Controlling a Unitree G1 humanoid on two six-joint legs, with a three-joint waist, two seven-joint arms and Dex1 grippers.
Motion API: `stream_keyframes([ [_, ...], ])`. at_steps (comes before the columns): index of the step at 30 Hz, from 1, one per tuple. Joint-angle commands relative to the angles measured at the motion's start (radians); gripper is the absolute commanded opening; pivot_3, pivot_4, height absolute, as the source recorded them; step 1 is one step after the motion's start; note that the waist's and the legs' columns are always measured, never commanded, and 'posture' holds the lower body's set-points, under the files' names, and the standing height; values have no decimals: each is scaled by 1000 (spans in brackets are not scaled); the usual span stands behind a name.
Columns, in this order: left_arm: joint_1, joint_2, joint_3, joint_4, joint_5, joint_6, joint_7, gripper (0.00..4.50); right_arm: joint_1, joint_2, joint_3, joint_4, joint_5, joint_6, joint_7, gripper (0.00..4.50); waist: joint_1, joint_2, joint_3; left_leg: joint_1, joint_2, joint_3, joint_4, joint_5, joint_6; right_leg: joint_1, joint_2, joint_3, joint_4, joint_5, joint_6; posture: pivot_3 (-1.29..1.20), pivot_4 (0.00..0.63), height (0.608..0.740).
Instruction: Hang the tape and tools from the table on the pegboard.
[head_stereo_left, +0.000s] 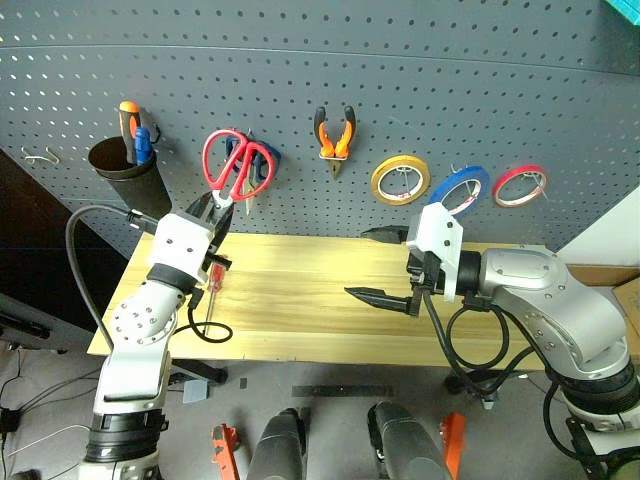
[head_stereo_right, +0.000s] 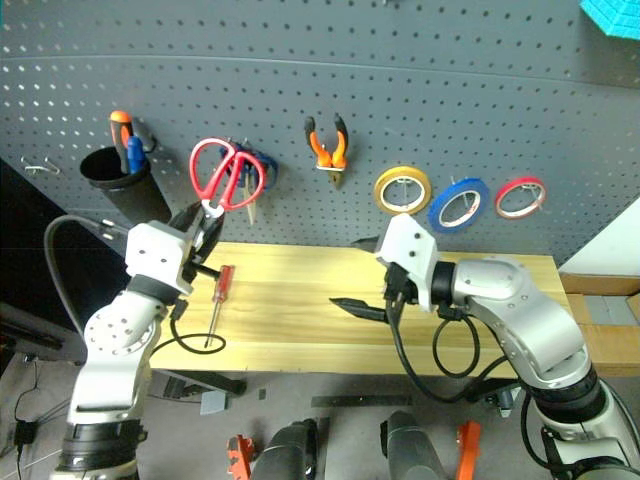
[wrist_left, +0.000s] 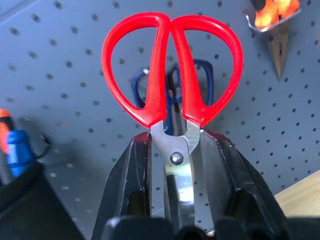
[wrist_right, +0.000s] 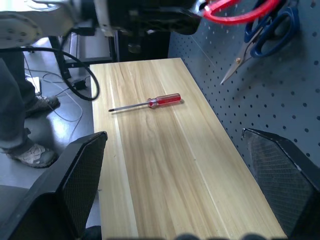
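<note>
The left claw (wrist_left: 172, 195) grips the red scissors (wrist_left: 172, 70) by the blades, up near the pegboard (head_stereo_left: 400, 60). The right claw (wrist_right: 175, 185) is wide open over the table (wrist_right: 165, 165). The screwdriver (wrist_right: 147, 103) lies there.

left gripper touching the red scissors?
Touching. The left wrist view shows the left gripper with its fingers clamped on the blades of the red scissors, handles up.

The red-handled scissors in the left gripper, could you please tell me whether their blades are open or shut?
Shut: the red-handled scissors have both handle loops touching, and the blades lie together between the left gripper's fingers.
</note>
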Motion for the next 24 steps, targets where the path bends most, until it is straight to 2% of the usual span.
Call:
stream_keyframes([
  [1, -53, 10, -11, 53, 2, -38, -13, 1069, -23, -6, -2, -19, 0, -21, 1, 4500, 0, 0, 0, 0, 0, 0, 0, 0, 0, 0, 0, 0, 0, 0, 0, -94, 216, 740],
  [15, -103, -5, -73, 249, 8, -75, -53, 1069, -53, 38, -13, -22, 7, -27, -37, 4500, -1, 0, 1, 0, 0, -1, 0, 0, 0, 0, 0, 0, 1, 0, -1, -117, 234, 740],
  [23, -66, -34, -64, 260, -22, 24, -49, 3848, -45, 63, 12, -20, 5, -19, -52, 4500, -3, 0, 3, 0, 0, -1, 0, 0, 0, 0, 0, 0, 1, 1, -1, -113, 243, 740],
  [24, -59, -27, -77, 290, -14, 69, -62, 4191, -42, 101, 24, -1, -4, -8, -91, 4500, -4, 0, 3, 0, 0, -1, 0, 0, 0, 0, 0, 0, 2, 1, -1, -110, 244, 740],
])
